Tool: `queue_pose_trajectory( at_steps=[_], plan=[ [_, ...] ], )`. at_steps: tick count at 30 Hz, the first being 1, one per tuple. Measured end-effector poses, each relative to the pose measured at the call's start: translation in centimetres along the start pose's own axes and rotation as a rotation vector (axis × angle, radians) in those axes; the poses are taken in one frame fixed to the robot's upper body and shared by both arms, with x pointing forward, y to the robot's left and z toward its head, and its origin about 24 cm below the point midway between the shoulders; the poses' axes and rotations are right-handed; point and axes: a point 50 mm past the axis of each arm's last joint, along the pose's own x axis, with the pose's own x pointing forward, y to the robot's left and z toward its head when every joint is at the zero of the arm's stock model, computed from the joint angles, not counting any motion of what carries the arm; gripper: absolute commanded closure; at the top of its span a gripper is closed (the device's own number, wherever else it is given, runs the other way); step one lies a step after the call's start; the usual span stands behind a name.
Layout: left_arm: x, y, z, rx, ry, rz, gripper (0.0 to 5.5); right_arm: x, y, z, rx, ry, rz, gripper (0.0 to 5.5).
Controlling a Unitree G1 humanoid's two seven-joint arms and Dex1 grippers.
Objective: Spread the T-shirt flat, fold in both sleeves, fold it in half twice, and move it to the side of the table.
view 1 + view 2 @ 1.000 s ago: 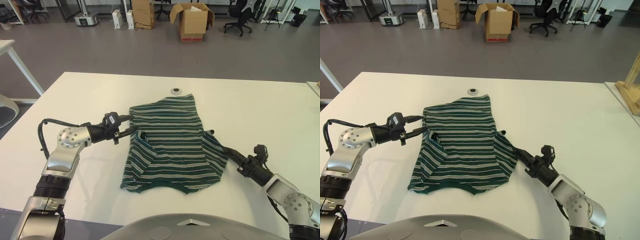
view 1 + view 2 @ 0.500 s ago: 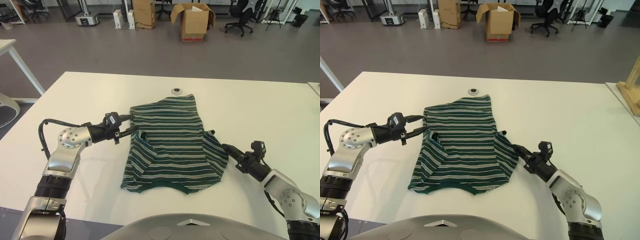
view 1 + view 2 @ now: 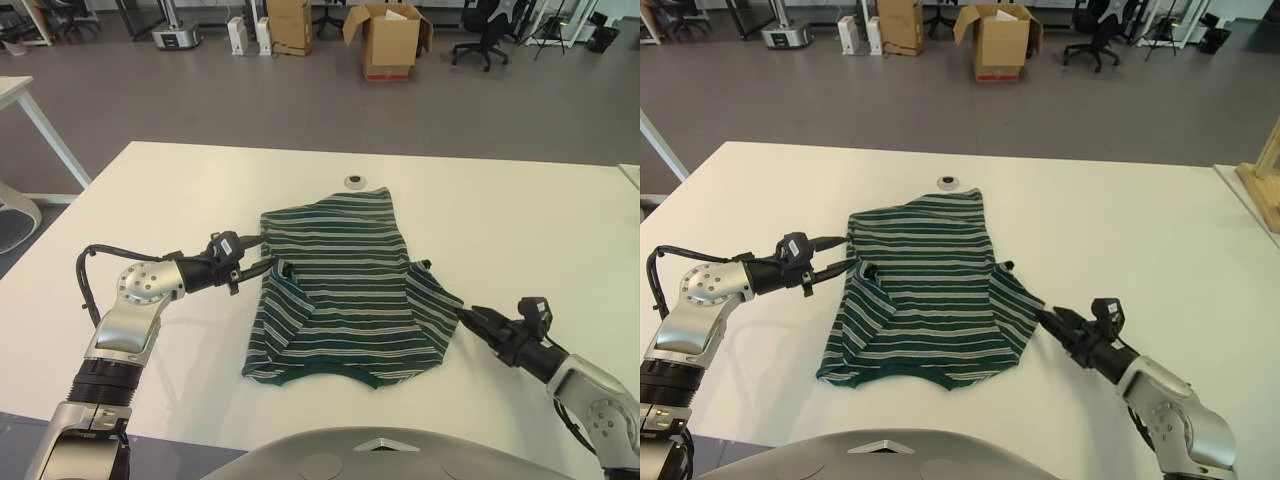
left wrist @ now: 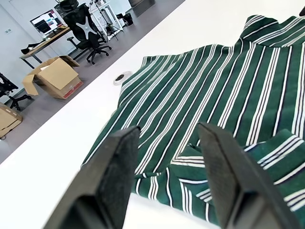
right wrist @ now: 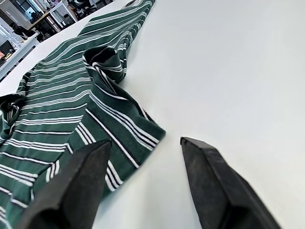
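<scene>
A green T-shirt with white stripes [image 3: 345, 290] lies in the middle of the white table [image 3: 520, 220], its sleeves folded in over the body. My left gripper [image 3: 262, 252] is open at the shirt's upper left edge, its fingers [image 4: 112, 176] raised above the cloth [image 4: 228, 95]. My right gripper [image 3: 472, 318] stands open on the table at the shirt's lower right edge [image 5: 143, 133], holding nothing.
A small round grey disc [image 3: 353, 181] sits on the table beyond the shirt's far edge. A wooden frame [image 3: 1262, 175] stands at the table's right edge. Bare tabletop lies left and right of the shirt. Cardboard boxes and chairs stand on the floor behind.
My right gripper has drawn back to the right, still at the shirt's lower right edge. The left gripper has held its place at the upper left edge. The shirt has not moved.
</scene>
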Motion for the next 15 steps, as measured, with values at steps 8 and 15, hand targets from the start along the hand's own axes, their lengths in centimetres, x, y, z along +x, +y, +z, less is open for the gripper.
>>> queue_pose_trajectory(
  at_steps=[8, 15],
  plan=[
    [0.2, -0.2, -0.1, 0.001, 0.004, -0.014, 3.27, 0.9, 0.5, -0.6, -0.022, -0.026, 0.012, 2.78],
    [0.2, -0.3, -0.1, 0.0, 0.007, -0.013, 3.27, 2.5, 1.3, -0.6, -0.016, -0.028, 0.057, 3.13]
  ],
)
